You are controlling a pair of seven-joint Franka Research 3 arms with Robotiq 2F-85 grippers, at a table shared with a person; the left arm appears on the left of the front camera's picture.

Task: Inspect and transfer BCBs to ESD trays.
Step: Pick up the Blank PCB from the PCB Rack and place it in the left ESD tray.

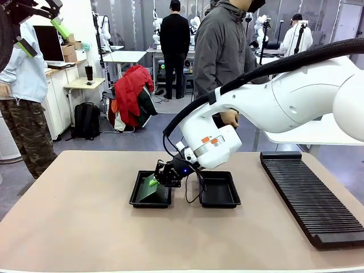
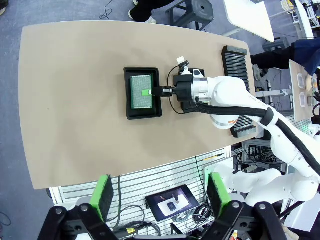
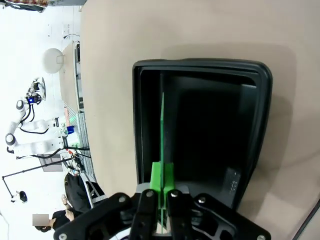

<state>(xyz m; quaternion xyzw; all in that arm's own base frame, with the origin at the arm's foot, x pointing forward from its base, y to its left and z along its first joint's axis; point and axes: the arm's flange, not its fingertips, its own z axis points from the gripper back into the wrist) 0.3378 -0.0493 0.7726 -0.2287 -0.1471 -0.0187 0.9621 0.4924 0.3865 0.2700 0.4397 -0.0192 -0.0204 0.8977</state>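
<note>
Two black ESD trays sit side by side mid-table: the left tray and the right tray. My right gripper reaches over the left tray and is shut on a green BCB, which stands tilted inside it. In the right wrist view the BCB shows edge-on above the tray, clamped in my right gripper. From high above, the left wrist view shows the BCB in the tray. My left gripper hangs raised at the upper left, open and holding nothing.
A long black ribbed rack lies along the table's right side. A person in a grey jacket stands at the far edge, one hand hanging behind my right arm. Bare tabletop spreads to the left and front of the trays.
</note>
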